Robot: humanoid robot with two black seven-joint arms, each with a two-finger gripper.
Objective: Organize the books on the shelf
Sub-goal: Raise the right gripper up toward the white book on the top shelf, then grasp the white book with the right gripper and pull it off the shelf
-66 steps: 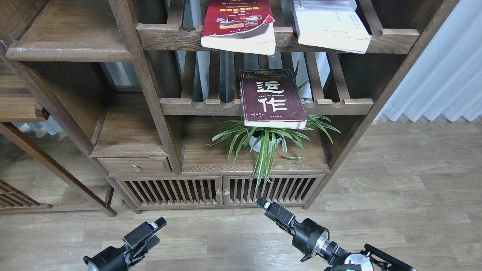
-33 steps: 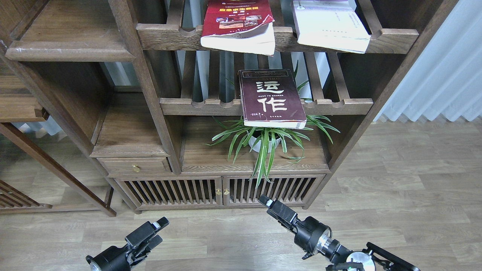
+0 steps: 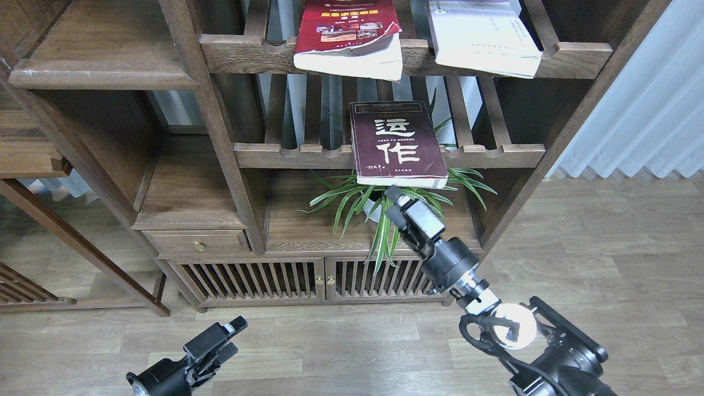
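Observation:
The dark maroon book point(image 3: 397, 142) with two white characters lies on the middle slatted rack, its front edge sticking out over the rail. The red book point(image 3: 346, 34) and the pale white-lavender book point(image 3: 483, 37) lie on the upper slatted rack, both overhanging its rail. The solid dark-brown shelf point(image 3: 102, 77) with a scuffed pale front edge is at the upper left and bears nothing. My right gripper point(image 3: 398, 197) is raised just below the maroon book's front edge, holding nothing; its fingers are too close to tell apart. My left gripper point(image 3: 233, 335) is low over the floor, open and empty.
A potted spider plant point(image 3: 385, 206) stands on the lower board right under the maroon book, its leaves around my right gripper. Below it is a cabinet with slatted doors point(image 3: 319, 278). A small drawer point(image 3: 198, 242) sits at the left. Curtains point(image 3: 649, 93) hang at the right.
My right arm has risen from near the floor up to just under the maroon book's front edge. The left gripper and the books have not moved.

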